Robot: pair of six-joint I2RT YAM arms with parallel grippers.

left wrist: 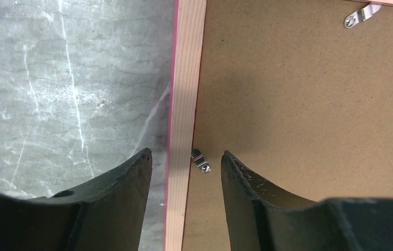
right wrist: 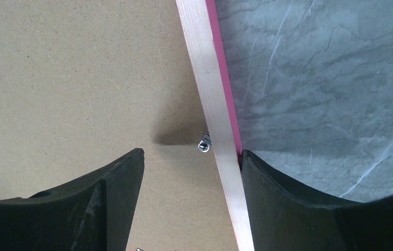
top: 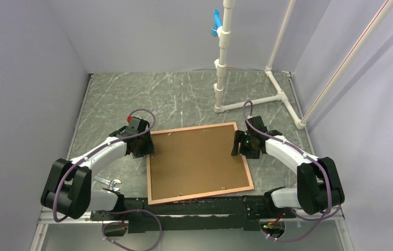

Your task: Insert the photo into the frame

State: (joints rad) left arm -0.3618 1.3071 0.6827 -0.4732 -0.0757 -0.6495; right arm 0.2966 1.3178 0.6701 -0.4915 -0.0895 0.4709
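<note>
Near edge: one frame (top: 200,198) lies back-up on the table (top: 183,94), its near rail close to my side. I judge it is face-down so the back can be loaded.
Inside it: one brown board (top: 199,162) sits within the rails and covers the whole opening.
Left side: my left gripper (left wrist: 186,157) is spread open astride the left rail, gripping nothing. A metal clip (left wrist: 200,160) lies between its fingers and is likely its target.
Right side: my right gripper (right wrist: 191,152) is open too, astride the right rail. Its outer finger is against the pink edge, probably to steady the frame.
Clips: I count two in the left wrist view and one clear in the right.
Photo: none is visible, and I cannot tell whether it is under the board.
Far end: one white pipe stand (top: 220,68), well apart.
</note>
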